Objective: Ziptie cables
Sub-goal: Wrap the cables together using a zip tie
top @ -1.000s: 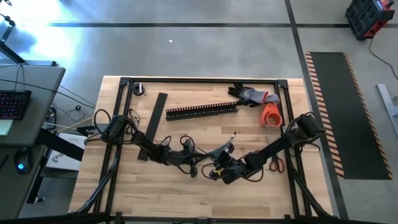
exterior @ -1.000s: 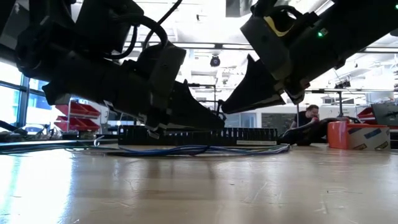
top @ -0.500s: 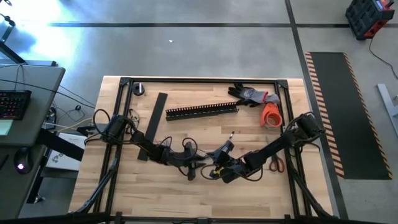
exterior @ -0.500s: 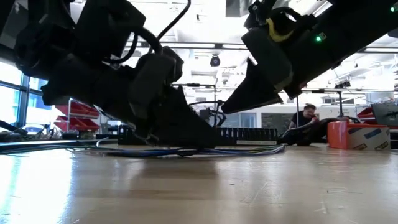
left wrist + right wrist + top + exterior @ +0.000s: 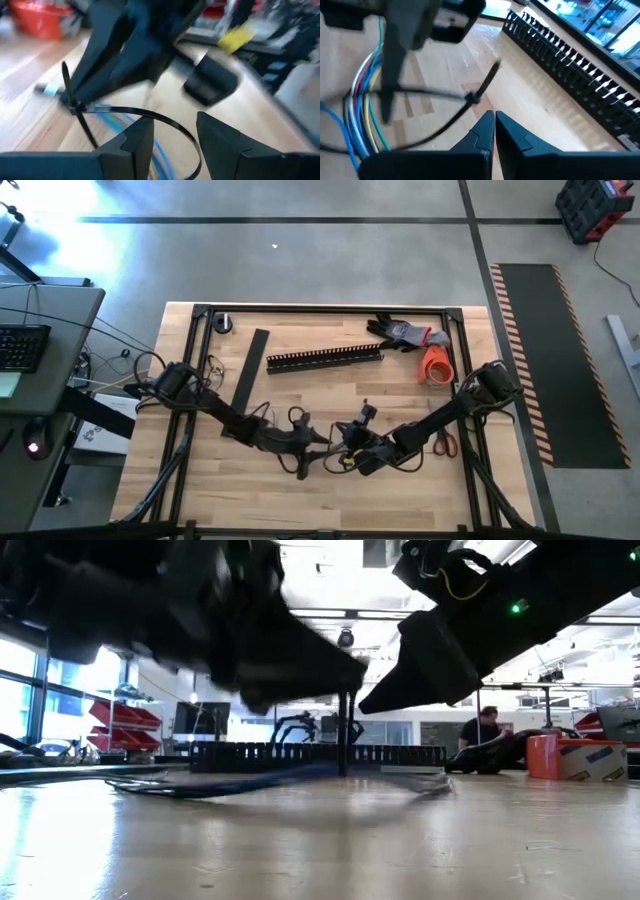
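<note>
**Two end effectors meet over the looped tie near the front of the worktop**

The left end effector (image 5: 175, 137) has its two dark fingers parted by a clear gap, with nothing pinched between them; the thin black plastic ziptie (image 5: 150, 114) arcs just ahead of them, closed into a loop. The right end effector (image 5: 494, 131) has its fingers pressed together with no gap, their tips just short of the ziptie's small locking head and not visibly gripping anything. In the high view the two meet around the middle of the light wooden worktop (image 5: 300, 490), toward its front edge, left end effector (image 5: 303, 452) beside right end effector (image 5: 345, 448).

The loose bundle of thin grey-white and coloured wires, the cables (image 5: 362, 112), lies on the worktop under both end effectors, and the ziptie's loop (image 5: 427, 96) passes around it.

Toward the far edge lies the long black slotted plastic channel (image 5: 325, 359), with a flat black cover strip (image 5: 246, 375) angled left of it. Near the far right corner sit a grey-and-black work glove (image 5: 405, 333) and an orange roll (image 5: 435, 365); orange-handled scissors (image 5: 445, 444) lie by the right edge.
</note>
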`<action>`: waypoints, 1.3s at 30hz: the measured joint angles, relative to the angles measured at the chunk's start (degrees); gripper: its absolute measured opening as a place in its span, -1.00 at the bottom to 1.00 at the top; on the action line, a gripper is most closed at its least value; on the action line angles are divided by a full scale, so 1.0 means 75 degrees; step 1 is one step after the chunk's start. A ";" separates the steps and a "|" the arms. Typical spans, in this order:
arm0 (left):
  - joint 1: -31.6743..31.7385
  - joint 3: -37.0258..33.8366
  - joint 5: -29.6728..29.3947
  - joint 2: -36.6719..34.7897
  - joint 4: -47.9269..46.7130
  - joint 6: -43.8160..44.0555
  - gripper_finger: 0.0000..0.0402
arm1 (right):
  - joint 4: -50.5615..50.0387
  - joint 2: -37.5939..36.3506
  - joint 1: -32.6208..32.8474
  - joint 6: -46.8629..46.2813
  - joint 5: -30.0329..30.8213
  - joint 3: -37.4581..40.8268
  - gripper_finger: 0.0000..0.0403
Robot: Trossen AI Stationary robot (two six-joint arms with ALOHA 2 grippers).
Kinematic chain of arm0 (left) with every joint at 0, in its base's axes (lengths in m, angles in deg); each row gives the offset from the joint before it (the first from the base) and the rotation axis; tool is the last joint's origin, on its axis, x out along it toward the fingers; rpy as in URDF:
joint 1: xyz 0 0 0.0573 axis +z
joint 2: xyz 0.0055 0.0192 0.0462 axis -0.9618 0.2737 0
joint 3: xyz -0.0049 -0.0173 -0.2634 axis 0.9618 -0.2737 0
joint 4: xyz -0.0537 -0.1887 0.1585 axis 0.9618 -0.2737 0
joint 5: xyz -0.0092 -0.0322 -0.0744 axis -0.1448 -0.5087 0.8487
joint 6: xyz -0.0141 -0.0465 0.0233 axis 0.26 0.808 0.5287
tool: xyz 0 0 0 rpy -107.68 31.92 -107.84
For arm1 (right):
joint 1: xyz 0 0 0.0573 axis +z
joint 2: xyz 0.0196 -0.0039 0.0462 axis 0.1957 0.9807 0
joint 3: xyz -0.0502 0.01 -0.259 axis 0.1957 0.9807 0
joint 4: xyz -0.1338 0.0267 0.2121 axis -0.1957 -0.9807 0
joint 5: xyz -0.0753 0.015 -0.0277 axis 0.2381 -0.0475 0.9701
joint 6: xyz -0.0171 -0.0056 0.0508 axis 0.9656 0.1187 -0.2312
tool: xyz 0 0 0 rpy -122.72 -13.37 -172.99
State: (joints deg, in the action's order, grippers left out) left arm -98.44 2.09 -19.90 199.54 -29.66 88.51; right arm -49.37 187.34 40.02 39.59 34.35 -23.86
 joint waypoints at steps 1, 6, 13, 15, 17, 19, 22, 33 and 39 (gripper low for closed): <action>0.0017 0.0000 -0.0113 0.0045 -0.0167 0.0109 -0.34 | 0.0001 0.0000 0.0022 0.0038 0.0034 0.0000 -0.99; 0.0048 -0.0003 -0.0534 0.0090 -0.0588 0.0345 -0.33 | 0.0004 0.0000 0.0156 0.0096 0.0194 0.0000 -1.00; 0.0091 0.0024 -0.0230 0.0165 -0.0555 0.0367 -0.42 | -0.0432 -0.0533 0.0291 -0.0245 0.0330 0.0006 -0.99; 0.0091 0.0188 -0.0077 0.0346 -0.0554 0.0367 -0.51 | -0.0705 -0.0893 0.0293 -0.0318 0.0342 0.0003 -0.97; 0.0089 0.0497 0.0063 0.0651 -0.0540 0.0362 -0.64 | -0.0968 -0.1247 0.0291 -0.0310 0.0343 0.0006 -0.93; 0.0070 0.0911 0.0006 0.1065 -0.0554 0.0359 -0.78 | -0.1118 -0.1583 0.0291 -0.0357 0.0251 0.0006 -0.88; 0.0048 0.1555 -0.0223 0.1691 -0.0880 0.0147 -0.95 | -0.1448 -0.2038 0.0275 -0.0653 -0.1273 0.0003 -0.78; 0.0157 0.2516 -0.1123 0.2247 -0.2278 -0.0263 -0.99 | -0.3294 -0.2299 0.0564 -0.3642 -0.3089 0.0001 -0.15; 0.0121 0.2509 -0.1248 0.2261 -0.2346 -0.0326 -1.00 | -0.3382 -0.2160 0.0765 -0.4423 -0.2679 0.0755 0.05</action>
State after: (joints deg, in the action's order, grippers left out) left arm -97.53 20.91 -29.25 216.50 -47.25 86.06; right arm -74.74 171.14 45.76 6.41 14.26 -18.20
